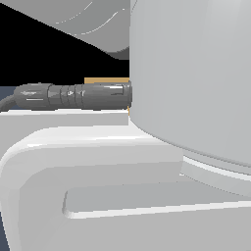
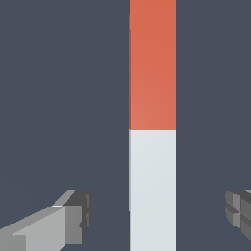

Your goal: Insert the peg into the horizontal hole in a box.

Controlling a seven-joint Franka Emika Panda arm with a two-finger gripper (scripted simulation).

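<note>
You are looking at the grey two-fingered gripper (image 2: 157, 218) spreading wide, its fingers (image 2: 73, 218) standing clear on either side of the long square orange-red peg with a pale grey-white end (image 2: 153, 147), which is lying on the dark floor. The exterior view is showing only a tan sliver of the box (image 1: 106, 80) behind the arm.

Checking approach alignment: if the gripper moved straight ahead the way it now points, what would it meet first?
Probably the peg: its pale end lies between the open fingers of the gripper, untouched. How far off it lies is unclear.
</note>
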